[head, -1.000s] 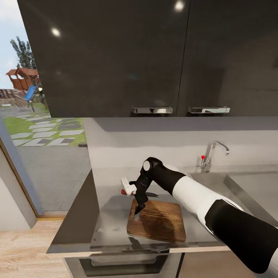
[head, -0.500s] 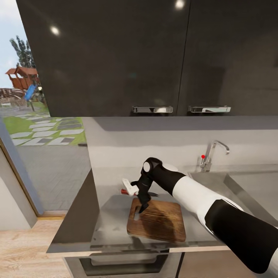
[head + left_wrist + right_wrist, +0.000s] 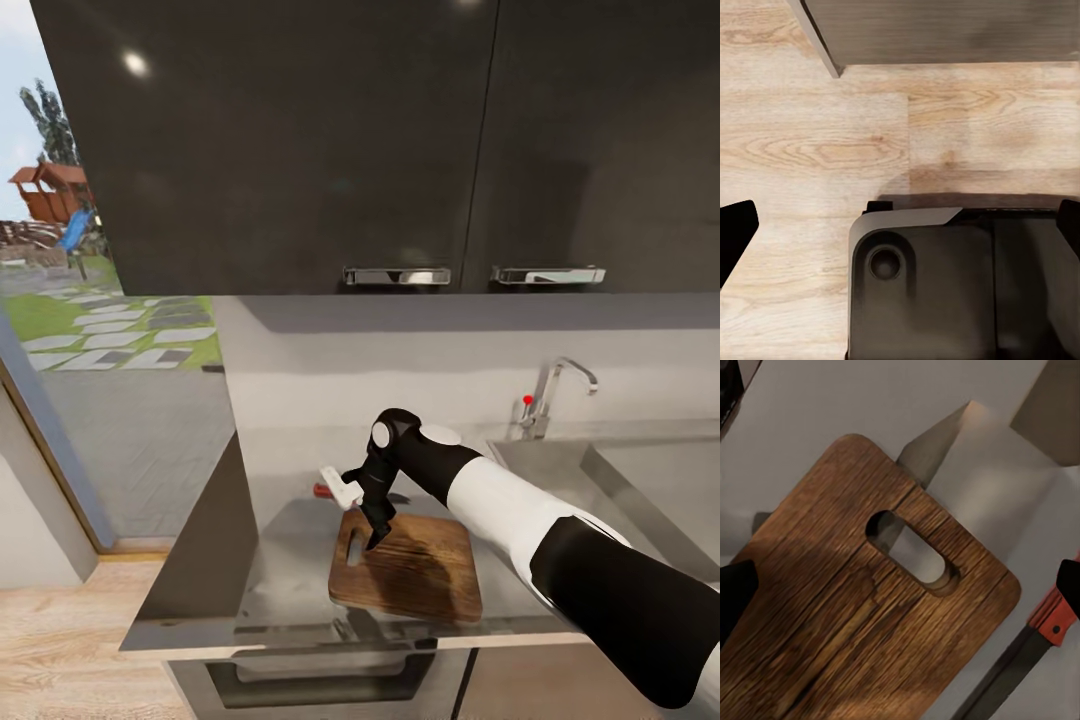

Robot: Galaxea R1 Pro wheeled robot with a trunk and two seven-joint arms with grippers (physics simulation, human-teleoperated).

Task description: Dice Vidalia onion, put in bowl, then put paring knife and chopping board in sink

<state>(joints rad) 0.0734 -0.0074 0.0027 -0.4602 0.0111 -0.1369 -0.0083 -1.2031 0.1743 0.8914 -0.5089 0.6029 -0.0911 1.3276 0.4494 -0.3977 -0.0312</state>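
The dark-brown chopping board [image 3: 410, 570] lies flat on the grey countertop [image 3: 290, 565], its slot handle hole [image 3: 911, 547] at the end away from the sink. My right gripper [image 3: 376, 532] hangs open just above that end, fingers pointing down, nothing between them. In the right wrist view its fingertips [image 3: 736, 589] stand wide apart over the board [image 3: 862, 615]. The paring knife [image 3: 1042, 630], with red handle [image 3: 322, 490] and dark blade, lies on the counter just behind the board. My left gripper [image 3: 900, 225] is open over the floor. The bowl and the onion are out of view.
The steel sink [image 3: 600, 478] with its chrome faucet [image 3: 548, 398] and red knob [image 3: 527, 399] lies to the right of the board. Dark upper cabinets [image 3: 300, 150] hang overhead. The counter ends at left by a glass door. The left wrist view looks down on wooden floor [image 3: 832, 142] and the robot's dark base [image 3: 945, 285].
My right gripper has shifted slightly toward the sink, still low over the board's handle end. The head camera has tilted a little; board and knife lie as before.
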